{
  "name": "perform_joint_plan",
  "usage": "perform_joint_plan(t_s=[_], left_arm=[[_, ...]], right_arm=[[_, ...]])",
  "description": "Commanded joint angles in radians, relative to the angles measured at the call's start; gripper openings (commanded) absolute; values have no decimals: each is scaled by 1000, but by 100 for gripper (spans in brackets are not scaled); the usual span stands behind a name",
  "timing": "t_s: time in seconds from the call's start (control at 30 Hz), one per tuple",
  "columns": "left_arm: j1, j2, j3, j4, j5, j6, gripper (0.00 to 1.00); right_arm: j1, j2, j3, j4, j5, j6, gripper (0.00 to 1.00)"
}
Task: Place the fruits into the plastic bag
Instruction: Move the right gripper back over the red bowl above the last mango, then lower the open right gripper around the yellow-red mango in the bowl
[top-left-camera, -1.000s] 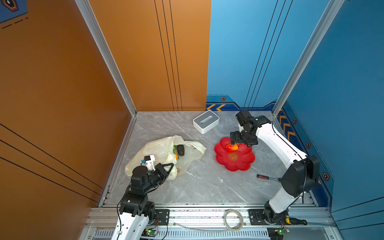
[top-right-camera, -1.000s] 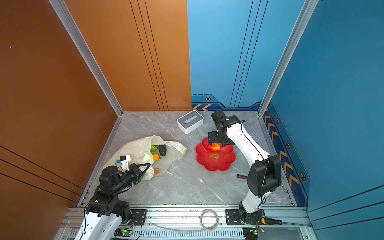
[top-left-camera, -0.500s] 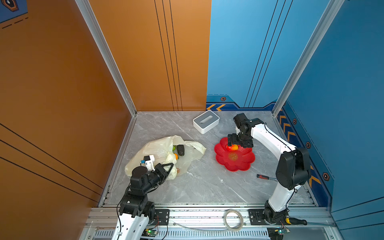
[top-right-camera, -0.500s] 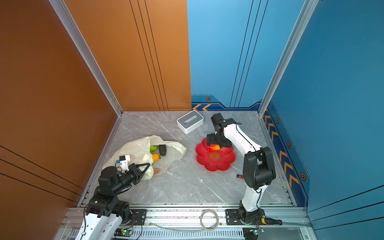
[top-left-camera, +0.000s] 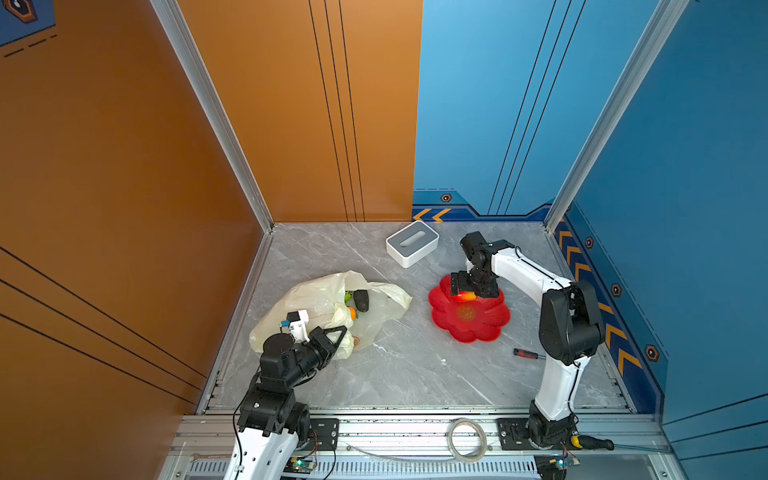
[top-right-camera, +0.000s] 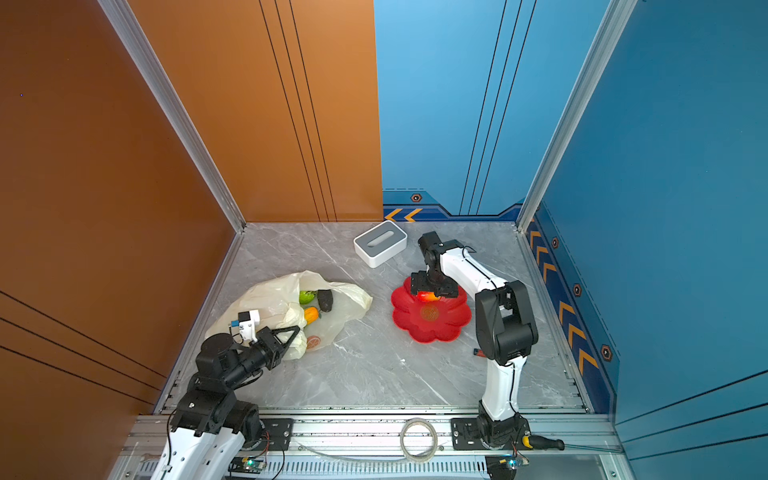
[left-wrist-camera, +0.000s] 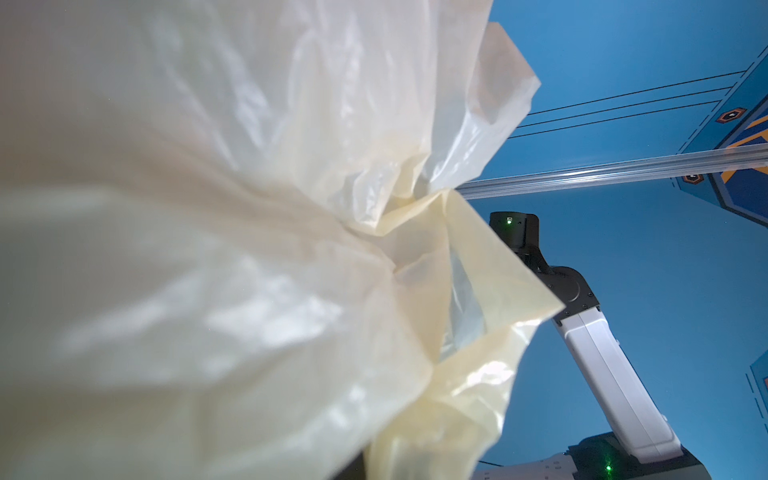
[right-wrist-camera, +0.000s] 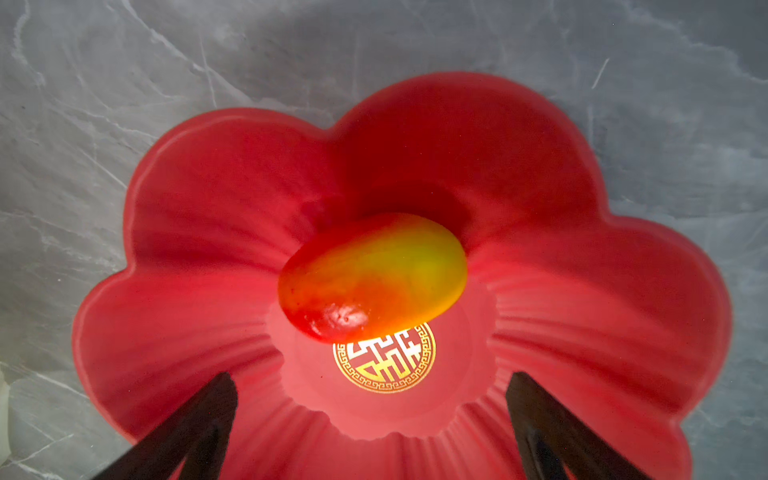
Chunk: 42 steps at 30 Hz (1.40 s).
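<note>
**Left gripper (top-left-camera: 343, 331) clenched, right gripper (right-wrist-camera: 370, 376) released**

At the left of both top views, the left gripper's jaws are closed tight on a bunched edge of the thin, crinkly, translucent cream-yellow plastic bag (top-left-camera: 307, 297) (top-right-camera: 266, 295). The bag lies on the grey marble-patterned tabletop (top-left-camera: 395, 374). In the left wrist view the bag (left-wrist-camera: 208, 249) is bunched in loose folds and fills most of the picture.

Inside the bag's open mouth sit three fruits:
- a bumpy green round fruit (top-left-camera: 348, 296);
- a dark avocado (top-left-camera: 361, 300) just beside it;
- an orange-yellow fruit (top-left-camera: 352, 313), nearer the left gripper.

Further right, toward the back wall, a white-and-grey rectangular box (top-left-camera: 412, 242) stands apart from the bag. Right of that, a red flower-shaped dish (top-left-camera: 469, 332) holds a single glossy red-yellow-green mango (top-left-camera: 465, 296) (right-wrist-camera: 372, 276). The mango lies partly over the gold emblem (right-wrist-camera: 384, 359) at the dish's centre.

The right gripper hangs over the mango with its black fingers (right-wrist-camera: 208, 411) spread wide, holding nothing and clear of the fruit. Beside the right arm, a red-handled screwdriver (top-left-camera: 525, 353) lies on the tabletop.
</note>
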Motion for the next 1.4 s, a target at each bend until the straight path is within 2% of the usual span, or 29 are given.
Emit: perform_joint_plan(t_s=[0.0, 0.77, 1.37], left_arm=[[13, -13, -12, -10, 24, 11, 0], [18, 0, -23, -2, 25, 13, 0], [21, 18, -11, -1, 32, 18, 0]], right_arm=[[-5, 22, -3, 16, 1, 16, 100], [-4, 92, 1, 112, 64, -9, 100], [7, 106, -62, 215, 87, -15, 94]])
